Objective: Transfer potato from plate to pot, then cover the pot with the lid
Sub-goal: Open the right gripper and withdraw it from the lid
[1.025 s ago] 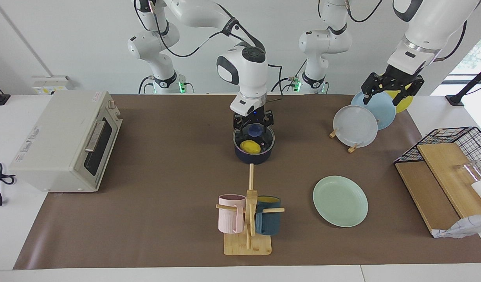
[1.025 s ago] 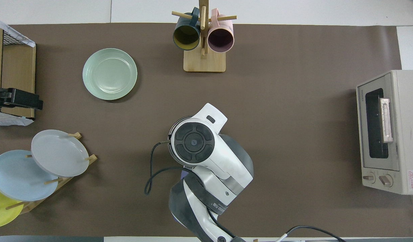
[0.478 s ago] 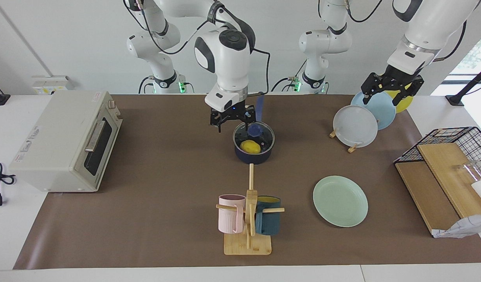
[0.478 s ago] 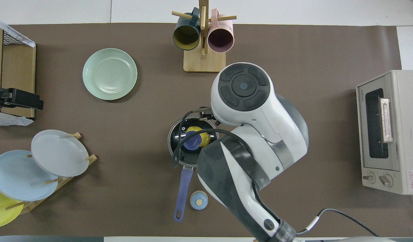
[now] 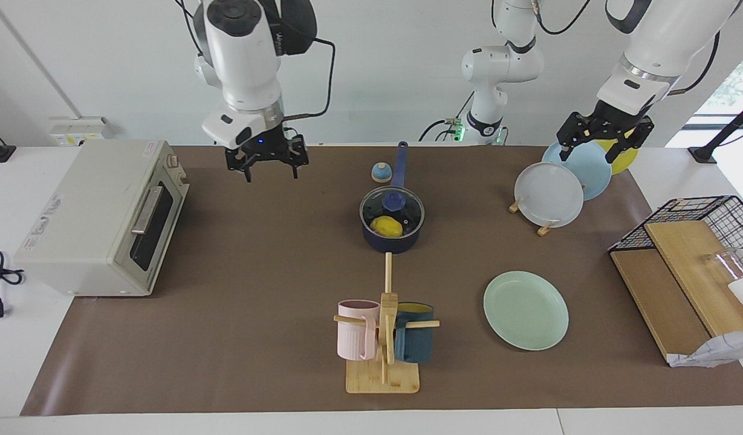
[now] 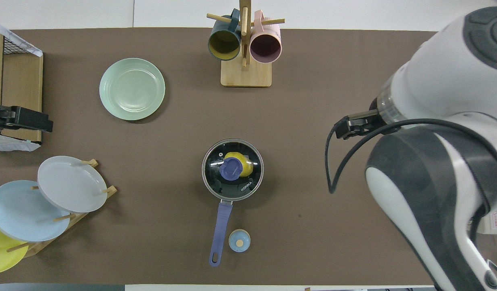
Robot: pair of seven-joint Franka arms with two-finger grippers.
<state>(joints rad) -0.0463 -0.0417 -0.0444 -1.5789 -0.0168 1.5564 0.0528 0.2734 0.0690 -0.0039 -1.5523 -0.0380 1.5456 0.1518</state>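
potato (image 5: 387,226) lying inside pot (image 5: 391,240), showing through glass lid (image 5: 392,208) sitting flat on rim, so both steps looking done. plate (image 5: 526,310) lying bare, toward left arm's end. right gripper (image 5: 266,166) hanging over bare mat near toaster oven (image 5: 99,217), fingers spread, carrying nothing. left gripper (image 5: 604,136) waiting over plate rack (image 5: 543,226), fingers parted, gripping nothing.

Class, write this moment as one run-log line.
potato: in pot | lid: on pot | plate: bare | right gripper: open, holding nothing | left gripper: open, waiting over plate rack
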